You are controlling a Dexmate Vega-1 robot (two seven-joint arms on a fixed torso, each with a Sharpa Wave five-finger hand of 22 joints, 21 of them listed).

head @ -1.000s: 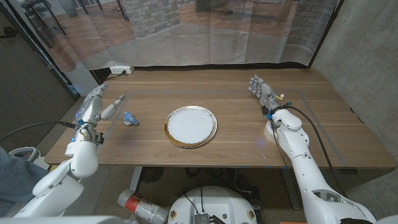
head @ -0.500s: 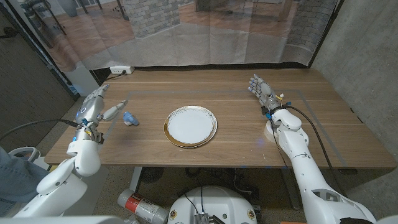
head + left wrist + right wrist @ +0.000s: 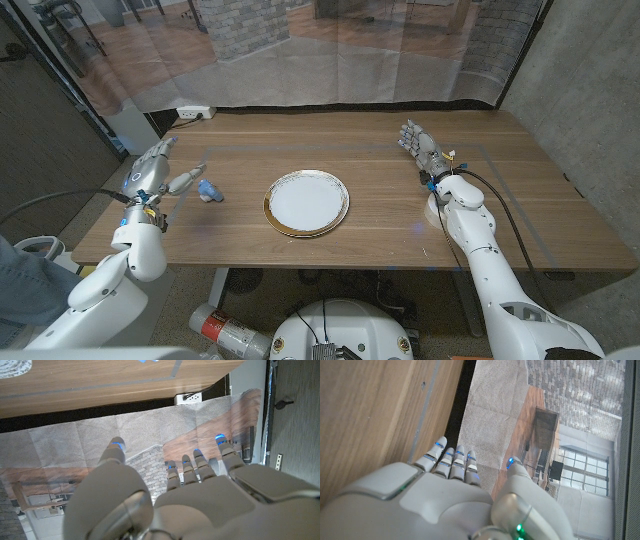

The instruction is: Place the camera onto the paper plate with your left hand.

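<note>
Left hand nearing the small blue camera

The left hand (image 3: 152, 171), fingers spread and empty, hovers near the table's (image 3: 380, 150) left edge beside the camera (image 3: 208, 190); it should straddle it squarely before pinching, then carry to the paper plate (image 3: 307, 202).

My arms were glossy white shells. Each grey robot hand, left (image 3: 155, 170) and right (image 3: 420, 145), carried small blue fingertip lights, and a black cable (image 3: 500, 205) looped along my right forearm.

A white power strip (image 3: 193, 113) lies at the wooden tabletop's (image 3: 380, 160) far left corner. Behind it hangs a cloth printed with a room scene. What seems a red-labelled canister (image 3: 228, 331) sits below.
</note>
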